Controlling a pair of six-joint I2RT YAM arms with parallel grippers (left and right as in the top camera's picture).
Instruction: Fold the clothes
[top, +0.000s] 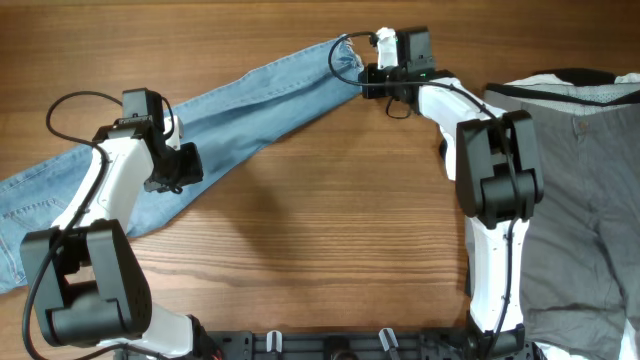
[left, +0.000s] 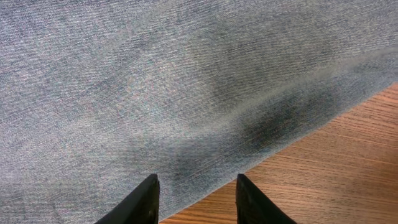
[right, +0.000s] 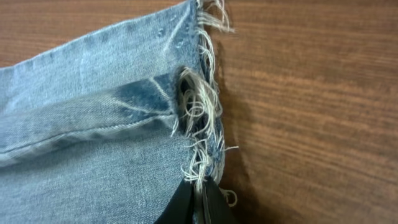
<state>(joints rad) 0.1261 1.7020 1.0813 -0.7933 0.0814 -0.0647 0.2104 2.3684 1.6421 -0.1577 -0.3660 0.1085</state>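
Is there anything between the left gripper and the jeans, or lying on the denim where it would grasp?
Nothing visible does. The left gripper is directly over the jeans with its jaws open, and only the denim's edge and bare table show under them. The grey trousers lie apart from the jeans, beside the right arm.

Overhead looking straight down at whole tabletop (top: 330, 230). Left wrist sitting close over jeans (left: 155, 81) at mid-leg edge — right wrist hugging the frayed hem (right: 202, 118); overhead covering both patches.
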